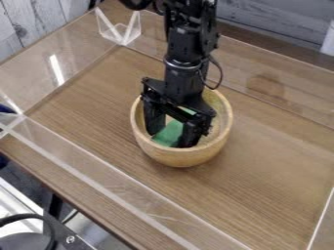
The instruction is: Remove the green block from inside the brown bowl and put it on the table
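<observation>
Seen in the camera view: spread wide and gripping nothing, black gripper down at the brown bowl, astride the green block inside. Probably light, stiff, a little slick; best pinched across its narrow sides, mid-length. Thick bowl walls crowd the fingers; clear acrylic walls well apart.

Black cables at lower left; gray wooden planks at upper left.

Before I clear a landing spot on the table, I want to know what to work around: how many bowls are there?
1. The brown bowl sits on the table, beneath the gripper. I see no other.
</observation>
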You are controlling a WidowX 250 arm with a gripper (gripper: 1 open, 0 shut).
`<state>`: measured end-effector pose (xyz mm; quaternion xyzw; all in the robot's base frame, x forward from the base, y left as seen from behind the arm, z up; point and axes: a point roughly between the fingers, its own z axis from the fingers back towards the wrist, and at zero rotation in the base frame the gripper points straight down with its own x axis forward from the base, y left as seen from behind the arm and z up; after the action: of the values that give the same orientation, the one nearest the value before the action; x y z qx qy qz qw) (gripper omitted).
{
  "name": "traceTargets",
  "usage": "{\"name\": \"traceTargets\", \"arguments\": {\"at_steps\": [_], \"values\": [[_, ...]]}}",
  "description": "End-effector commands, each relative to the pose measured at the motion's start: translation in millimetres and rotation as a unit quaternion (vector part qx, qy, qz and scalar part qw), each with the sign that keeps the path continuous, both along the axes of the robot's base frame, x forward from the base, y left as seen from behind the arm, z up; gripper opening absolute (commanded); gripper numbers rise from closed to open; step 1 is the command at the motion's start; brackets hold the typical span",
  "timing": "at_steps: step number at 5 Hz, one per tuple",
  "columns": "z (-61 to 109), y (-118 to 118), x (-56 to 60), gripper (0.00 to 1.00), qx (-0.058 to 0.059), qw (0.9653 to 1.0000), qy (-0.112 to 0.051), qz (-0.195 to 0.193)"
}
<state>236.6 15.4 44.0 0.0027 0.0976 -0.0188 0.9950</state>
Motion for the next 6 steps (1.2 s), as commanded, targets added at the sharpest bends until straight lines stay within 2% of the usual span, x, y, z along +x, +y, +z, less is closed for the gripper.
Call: {"name": "traceTargets", "arguments": {"at_steps": [1, 6], "values": [[5.5, -0.8, 7.8, 1.0, 0.0, 0.9999, -0.016, -0.002], [5.8, -2.8, 12.0, 1.0, -0.006, 0.9998, -0.02, 0.001]]}}
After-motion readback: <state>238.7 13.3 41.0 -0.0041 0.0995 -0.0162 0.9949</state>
